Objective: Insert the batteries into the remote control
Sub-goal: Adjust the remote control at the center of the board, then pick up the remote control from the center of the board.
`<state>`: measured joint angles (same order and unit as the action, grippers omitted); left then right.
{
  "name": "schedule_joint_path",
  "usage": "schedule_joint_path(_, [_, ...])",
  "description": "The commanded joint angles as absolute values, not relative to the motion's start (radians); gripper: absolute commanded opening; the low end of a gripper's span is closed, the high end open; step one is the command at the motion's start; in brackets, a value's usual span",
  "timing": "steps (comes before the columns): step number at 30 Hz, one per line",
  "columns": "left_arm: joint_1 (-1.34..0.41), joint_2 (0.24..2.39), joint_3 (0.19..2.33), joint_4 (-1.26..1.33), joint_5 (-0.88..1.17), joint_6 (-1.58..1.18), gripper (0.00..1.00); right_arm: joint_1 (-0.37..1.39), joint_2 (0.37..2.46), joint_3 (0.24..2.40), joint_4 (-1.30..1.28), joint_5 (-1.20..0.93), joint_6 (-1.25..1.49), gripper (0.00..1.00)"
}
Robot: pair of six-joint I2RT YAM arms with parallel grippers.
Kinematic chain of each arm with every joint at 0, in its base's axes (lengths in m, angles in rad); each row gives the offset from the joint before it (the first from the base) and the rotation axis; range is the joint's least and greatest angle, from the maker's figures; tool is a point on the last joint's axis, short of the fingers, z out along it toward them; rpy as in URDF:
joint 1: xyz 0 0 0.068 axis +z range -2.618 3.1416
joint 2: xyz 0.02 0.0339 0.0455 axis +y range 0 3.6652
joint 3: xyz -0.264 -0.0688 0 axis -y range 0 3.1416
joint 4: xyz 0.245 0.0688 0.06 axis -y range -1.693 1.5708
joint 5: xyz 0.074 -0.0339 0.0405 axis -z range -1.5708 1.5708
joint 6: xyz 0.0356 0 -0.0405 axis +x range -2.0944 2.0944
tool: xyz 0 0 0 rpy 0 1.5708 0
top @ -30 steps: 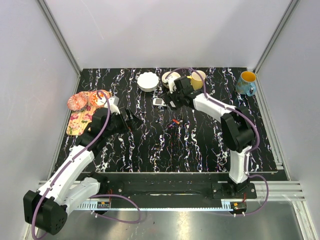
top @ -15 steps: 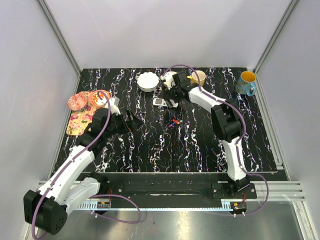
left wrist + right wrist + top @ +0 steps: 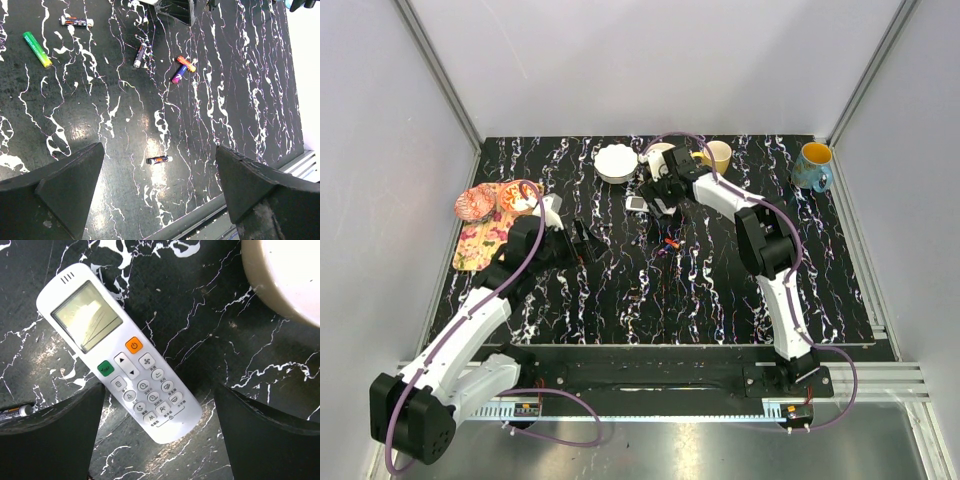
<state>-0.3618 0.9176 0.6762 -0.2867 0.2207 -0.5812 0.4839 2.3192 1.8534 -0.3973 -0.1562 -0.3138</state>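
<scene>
Remote control lay face up on the table, directly under the right gripper, fingers spread wide, holding nothing. Batteries lay scattered loose below the left gripper, also wide, empty.

Over 1 second the right tool has slid left to hang above the remote control, its arm drawn toward the surface's middle.
</scene>
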Motion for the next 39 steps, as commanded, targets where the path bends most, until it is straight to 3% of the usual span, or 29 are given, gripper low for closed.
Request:
schedule_joint_path(1, [-0.367, 0.908, 0.669, -0.244, 0.244, -0.586, 0.99, 0.489, 2.319, 1.881, -0.413, -0.192, -0.278, 0.94])
schedule_joint_path(19, [-0.365, 0.882, 0.658, -0.225, 0.245, -0.6, 0.99, 0.561, 2.2, 1.686, -0.414, -0.072, -0.032, 0.77])
schedule_joint_path(27, [-0.367, 0.873, 0.65, -0.229, 0.233, -0.614, 0.99, 0.61, 2.132, 1.583, -0.376, -0.046, -0.006, 0.6])
schedule_joint_path(28, [-0.367, 0.874, 0.65, -0.226, 0.235, -0.615, 0.99, 0.615, 2.126, 1.58, -0.376, -0.043, -0.005, 0.61])
schedule_joint_path(29, [-0.367, 0.874, 0.649, -0.224, 0.232, -0.617, 0.99, 0.621, 2.122, 1.578, -0.376, -0.034, -0.006, 0.65])
schedule_joint_path(30, [-0.368, 0.876, 0.647, -0.224, 0.233, -0.618, 0.99, 0.623, 2.12, 1.58, -0.374, -0.023, -0.006, 0.75])
schedule_joint_path(32, [-0.368, 0.877, 0.646, -0.219, 0.232, -0.621, 0.99, 0.624, 2.128, 1.598, -0.38, -0.006, -0.011, 0.8])
schedule_joint_path(39, [-0.367, 0.879, 0.638, -0.219, 0.218, -0.626, 0.99, 0.623, 2.21, 1.704, -0.446, 0.028, -0.087, 0.8])
